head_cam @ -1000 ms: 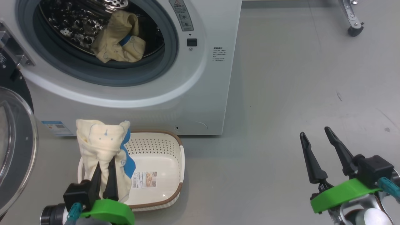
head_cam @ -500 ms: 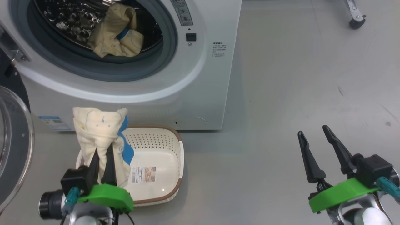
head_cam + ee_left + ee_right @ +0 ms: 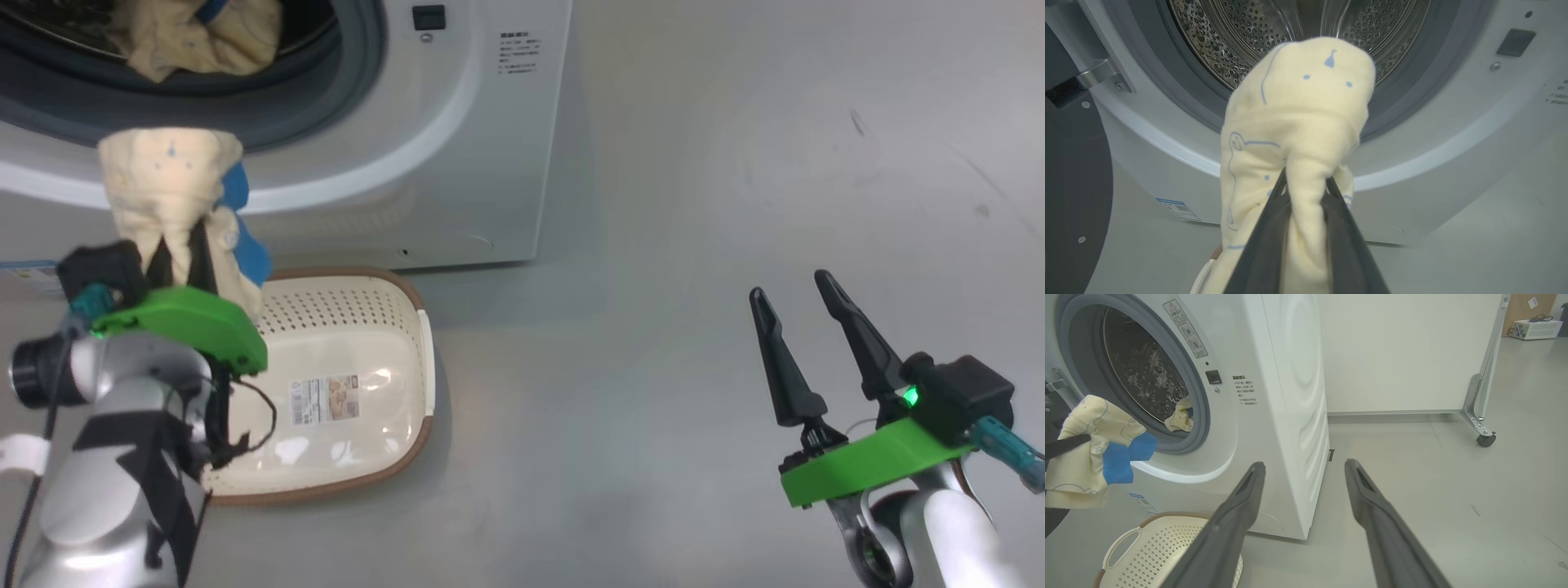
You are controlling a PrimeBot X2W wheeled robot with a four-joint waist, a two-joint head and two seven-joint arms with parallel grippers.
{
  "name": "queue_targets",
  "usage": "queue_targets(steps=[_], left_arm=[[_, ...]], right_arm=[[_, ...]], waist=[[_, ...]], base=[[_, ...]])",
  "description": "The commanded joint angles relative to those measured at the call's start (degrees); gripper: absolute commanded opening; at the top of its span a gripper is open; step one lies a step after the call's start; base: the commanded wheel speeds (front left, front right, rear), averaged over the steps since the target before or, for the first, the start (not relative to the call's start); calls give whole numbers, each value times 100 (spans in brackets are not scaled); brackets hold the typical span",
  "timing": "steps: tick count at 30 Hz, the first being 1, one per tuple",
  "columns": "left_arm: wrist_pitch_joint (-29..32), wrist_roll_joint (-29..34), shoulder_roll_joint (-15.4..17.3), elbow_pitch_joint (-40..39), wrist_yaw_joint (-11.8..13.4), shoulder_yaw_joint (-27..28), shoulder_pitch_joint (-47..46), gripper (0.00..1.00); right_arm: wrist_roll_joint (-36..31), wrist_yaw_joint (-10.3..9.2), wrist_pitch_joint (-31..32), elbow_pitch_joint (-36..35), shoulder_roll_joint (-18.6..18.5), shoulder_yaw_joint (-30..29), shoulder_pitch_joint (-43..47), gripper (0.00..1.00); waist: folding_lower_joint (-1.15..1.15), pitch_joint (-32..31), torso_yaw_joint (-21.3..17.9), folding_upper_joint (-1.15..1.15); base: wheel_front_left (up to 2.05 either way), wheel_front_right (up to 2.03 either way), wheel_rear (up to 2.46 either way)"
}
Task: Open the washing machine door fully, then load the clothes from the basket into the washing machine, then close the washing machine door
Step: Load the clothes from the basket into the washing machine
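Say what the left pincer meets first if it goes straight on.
Likely the grey gasket of the washing machine, low on the opening; the held clothes would touch first. Depth is unclear.

The left pincer's fingertips are buried in the cream garment. The head view's top edge cuts off the washing machine and the clothes inside; the left arm hides the basket's near-left corner.

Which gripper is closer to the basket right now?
Left. The left gripper, shut on a garment, is above the basket's left edge; the right gripper, open, is well off to its right.
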Motion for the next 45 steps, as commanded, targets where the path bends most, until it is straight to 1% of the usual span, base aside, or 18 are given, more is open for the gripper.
queue_targets(steps=[1,5,9,14,18,21,28,33,38,39,42,43,44,45], left_arm=[[52,-18,268,-87,-28,251,-383,0],[356,-136,509,311,-142,396,-1147,0],[683,-214,786,607,-202,530,-1903,0],[1345,-319,1220,902,-266,671,-2752,0],[1736,-250,1579,911,-286,675,-3306,0],[1853,-171,1837,879,-281,693,-3669,0],[2152,20,2292,799,-231,661,-4303,0],[2068,306,2615,578,-232,547,-4836,0],[1608,589,2822,389,-223,451,-5328,0],[1608,589,2822,389,-223,451,-5328,0],[1193,725,2874,394,-256,380,-5571,0],[1054,741,2867,430,-228,390,-5634,0],[787,826,2870,520,-131,384,-5718,0],[742,861,2871,610,-77,376,-5731,0]], right_arm=[[54,24,-106,-142,-43,149,-207,100],[134,24,-237,-21,-43,290,-447,100],[211,24,-361,81,-43,430,-703,100],[307,24,-473,234,-43,680,-1010,100],[451,24,-530,376,-43,804,-1190,100],[555,24,-552,469,-43,885,-1285,100],[730,24,-563,473,-43,1041,-1469,100],[855,24,-564,442,-43,1114,-1560,100],[989,24,-565,430,-43,1198,-1662,100],[989,24,-565,430,-43,1198,-1662,100],[1046,24,-565,435,-43,1222,-1718,100],[1062,24,-565,433,-43,1230,-1735,100],[1095,24,-565,446,-43,1256,-1763,100],[1106,24,-565,453,-43,1269,-1775,100]], waist=[[-1,352,-288,0],[-1,796,-546,0],[-1,1221,-767,0],[-1,1672,-1031,0],[-1,1962,-1207,0],[-1,2165,-1323,0],[-1,2544,-1616,0],[-1,2847,-1817,0],[-1,3094,-1977,0],[-1,3094,-1977,0],[-1,3216,-2030,0],[-1,3251,-2042,0],[-1,3296,-2060,0],[-1,3306,-2066,0]], base=[[0,0,0],[0,0,0],[0,0,0],[0,0,0],[0,0,0],[0,0,0],[0,0,0],[0,0,0],[0,0,0],[0,0,0],[0,0,0],[0,0,0],[0,0,0],[0,0,0]])
